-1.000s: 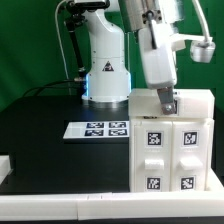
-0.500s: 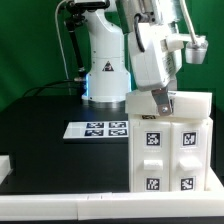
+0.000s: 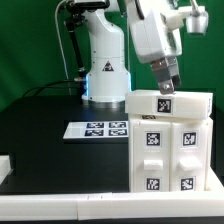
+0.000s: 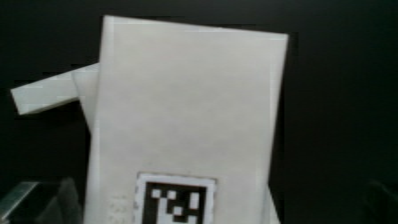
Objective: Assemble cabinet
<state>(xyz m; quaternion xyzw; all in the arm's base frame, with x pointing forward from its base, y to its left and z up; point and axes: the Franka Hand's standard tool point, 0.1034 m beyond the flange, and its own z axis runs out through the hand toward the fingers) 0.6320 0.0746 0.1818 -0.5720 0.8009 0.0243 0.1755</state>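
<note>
The white cabinet [image 3: 170,150] stands upright on the black table at the exterior view's right. Its front has two columns of drawer blocks with square tags, and its top panel carries one tag [image 3: 163,103]. My gripper [image 3: 167,86] hangs just above that top panel, clear of it and holding nothing. In the wrist view the top panel [image 4: 187,110] fills the picture with its tag [image 4: 178,200] near the jaws. One finger [image 4: 50,198] shows faintly, well out to the side of the panel, so the jaws stand apart.
The marker board [image 3: 99,129] lies flat on the table left of the cabinet. The arm's white base [image 3: 105,75] stands behind it. A small white piece [image 3: 5,168] sits at the table's front left edge. A white strip [image 4: 50,90] juts beside the panel.
My gripper has risen from the cabinet's top panel and tilted back, uncovering the tag on it. The cabinet has not moved.
</note>
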